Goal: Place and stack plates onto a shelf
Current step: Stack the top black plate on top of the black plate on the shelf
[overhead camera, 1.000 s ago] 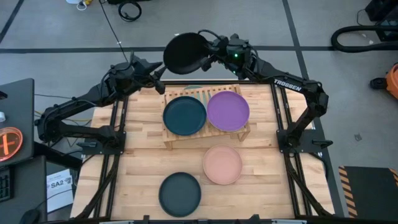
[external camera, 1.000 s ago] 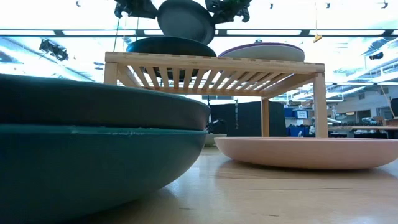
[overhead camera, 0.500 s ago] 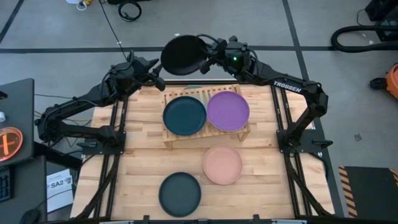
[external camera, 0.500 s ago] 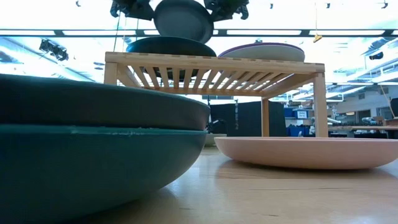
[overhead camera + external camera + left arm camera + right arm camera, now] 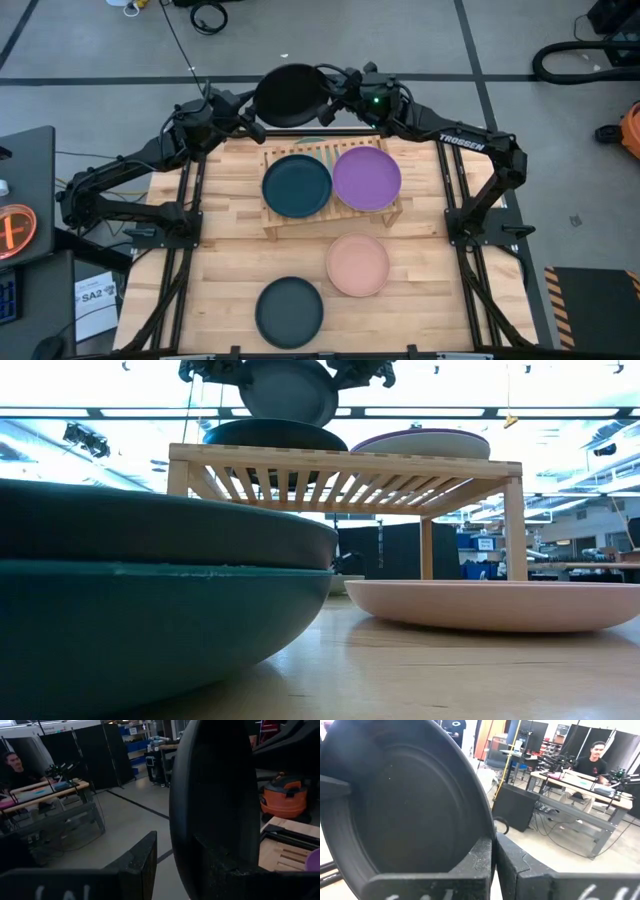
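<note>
A charcoal plate (image 5: 290, 95) is held on edge in the air beyond the table's far edge, behind the shelf (image 5: 331, 221); it also shows in the low view (image 5: 288, 392). My right gripper (image 5: 332, 92) is shut on its right rim. My left gripper (image 5: 252, 122) is open, its fingers standing on either side of the plate's left rim (image 5: 182, 820). A dark teal plate (image 5: 296, 185) and a purple plate (image 5: 367, 178) lie side by side on the shelf top. My right gripper pinches the charcoal plate's rim (image 5: 482, 832) between its two fingers, one on the hollow face and one on the back. It comes roughly level from the table's right. The plate stands on edge, lifted clear of everything. Whether my left gripper touches the plate, I cannot tell.
A salmon pink plate (image 5: 357, 265) lies on the table in front of the shelf. A charcoal plate (image 5: 150, 525) sits on a teal one (image 5: 150, 620) near the table's near edge (image 5: 289, 311). A person (image 5: 592, 757) sits at a desk in the room beyond.
My right gripper has carried the charcoal plate a little toward the table's left, bringing its left rim between my left gripper's open fingers. The plate stays on edge and clear of the shelf.
</note>
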{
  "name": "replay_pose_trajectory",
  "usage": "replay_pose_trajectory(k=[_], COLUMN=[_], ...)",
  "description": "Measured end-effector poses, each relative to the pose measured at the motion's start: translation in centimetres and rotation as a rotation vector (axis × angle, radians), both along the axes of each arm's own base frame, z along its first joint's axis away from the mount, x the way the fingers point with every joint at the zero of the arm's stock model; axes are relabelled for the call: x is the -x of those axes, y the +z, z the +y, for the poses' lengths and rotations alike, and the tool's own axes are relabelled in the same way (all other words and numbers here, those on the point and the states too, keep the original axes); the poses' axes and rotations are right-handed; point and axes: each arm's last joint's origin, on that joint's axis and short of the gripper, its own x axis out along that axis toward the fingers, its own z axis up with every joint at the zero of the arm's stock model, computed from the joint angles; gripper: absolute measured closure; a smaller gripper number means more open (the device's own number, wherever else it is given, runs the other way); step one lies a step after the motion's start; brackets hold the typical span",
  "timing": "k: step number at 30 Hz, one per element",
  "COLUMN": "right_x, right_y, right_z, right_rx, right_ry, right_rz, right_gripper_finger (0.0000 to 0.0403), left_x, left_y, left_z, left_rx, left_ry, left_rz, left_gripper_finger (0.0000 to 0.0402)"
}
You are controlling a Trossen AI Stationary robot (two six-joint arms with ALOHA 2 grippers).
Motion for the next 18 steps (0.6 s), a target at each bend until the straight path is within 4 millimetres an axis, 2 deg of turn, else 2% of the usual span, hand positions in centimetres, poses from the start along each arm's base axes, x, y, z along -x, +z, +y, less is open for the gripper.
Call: replay_pose_trajectory(k=[5,14,18], right_x=[-0.06,-0.09,-0.13], right_y=[0.0,-0.01,-0.05], right_z=[0.15,0.19,0.21], right_rx=[0.0,-0.002,-0.004], right_ry=[0.008,0.015,0.022], right_rz=[-0.001,-0.001,0.001], right_gripper_finger=[0.0389,0.0384,0.0375], left_x=[0.05,0.13,0.15], left_y=[0.01,0.1,0.11], left_z=[0.04,0.09,0.09], left_rx=[0.002,0.003,0.002], left_ry=[0.022,0.044,0.047], left_rz=[-0.005,-0.021,-0.021], left_gripper_finger=[0.0291,0.0372,0.0381])
